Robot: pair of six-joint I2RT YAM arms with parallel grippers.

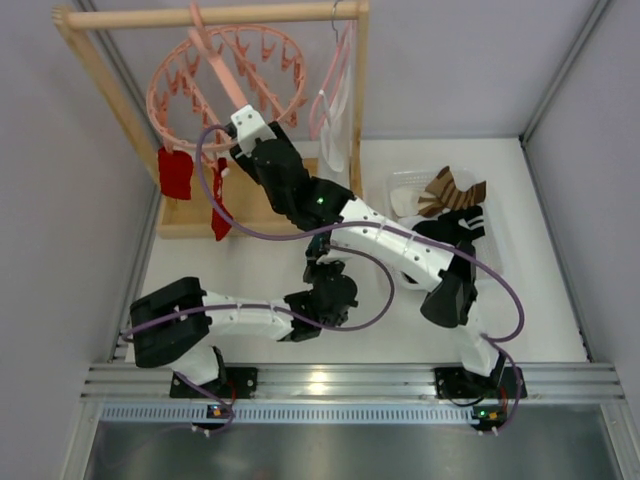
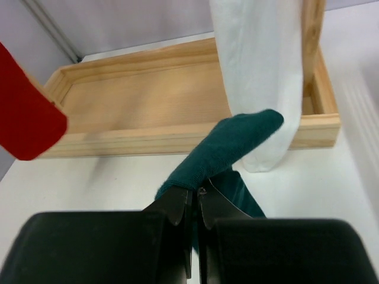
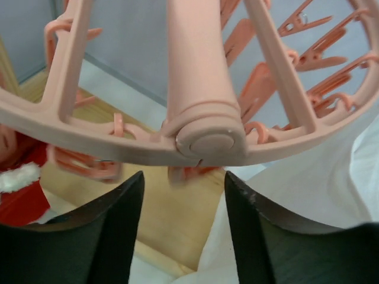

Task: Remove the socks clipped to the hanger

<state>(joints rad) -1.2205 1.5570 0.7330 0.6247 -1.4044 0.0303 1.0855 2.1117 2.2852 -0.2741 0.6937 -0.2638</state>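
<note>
The salmon-pink ring hanger [image 1: 228, 80] hangs from the wooden rail. Two red socks [image 1: 176, 172] hang clipped at its left side. My right gripper [image 1: 243, 124] is up at the ring's near rim. In the right wrist view it [image 3: 182, 177] is open and empty, just under the ring's hub [image 3: 207, 139], with a red sock with white trim [image 3: 18, 192] at the left. My left gripper [image 1: 320, 256] is low over the table. In the left wrist view it [image 2: 196, 192] is shut on a dark teal sock [image 2: 237, 145], with a red sock [image 2: 23, 118] hanging at the left.
The wooden frame's base tray [image 2: 148, 100] lies ahead of the left gripper. A long white cloth [image 2: 257, 77] hangs from a slim hanger at the frame's right post. A clear container [image 1: 408, 190] at the right holds brown striped and black socks [image 1: 452, 195].
</note>
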